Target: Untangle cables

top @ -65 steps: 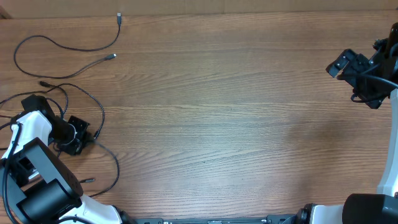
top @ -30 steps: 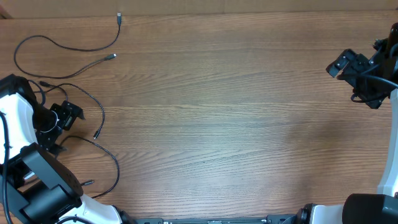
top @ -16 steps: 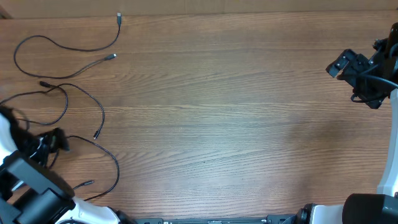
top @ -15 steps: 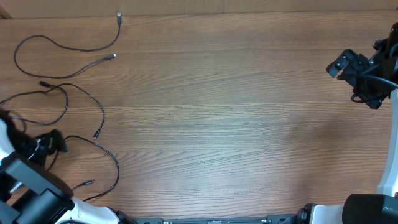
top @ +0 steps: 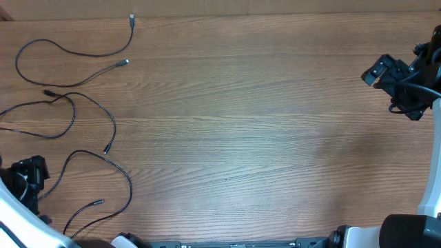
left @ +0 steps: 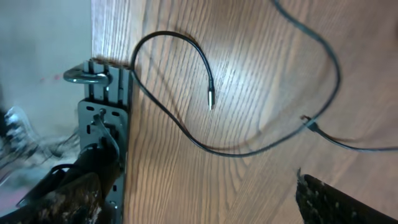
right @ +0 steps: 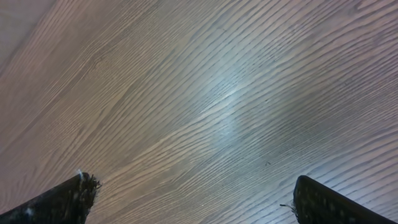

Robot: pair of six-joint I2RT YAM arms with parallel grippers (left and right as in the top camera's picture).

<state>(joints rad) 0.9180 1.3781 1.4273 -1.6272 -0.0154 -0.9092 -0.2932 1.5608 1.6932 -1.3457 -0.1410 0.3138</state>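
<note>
Across the brown wood-grain worktop (top: pixel 262 138), everything of note gathered at the two side edges; at the right edge, right end effector (top: pixel 387 77) held over the wood, well apart from every cord; from its wrist camera, two dark fingertips (right: pixel 71 193) low in the corners, spread wide, only grain between them; at the lower left corner, left end effector (top: pixel 29 176) just beside the nearest cord, touching none as far as can be told; from its wrist camera, fingertips (left: pixel 336 199) likewise far apart, gripping nothing; along the left side, thin black cables (top: pixel 114 124) lying loose in open curves; farthest back, upper cable (top: pixel 17 63) in one wide loop, one end near the far edge, the other ending in a silvery plug (top: pixel 125 63); below it, middle strands (top: pixel 72 110) crossing once and running off the left edge; nearest, lower cable (top: pixel 130 186) arching up and curling back to a small plug (top: pixel 100 202); same plug tip (left: pixel 210 102) inside its loop in the left wrist view; beside it, on the worktop's edge, a grey metal bracket (left: pixel 102 112).
</note>
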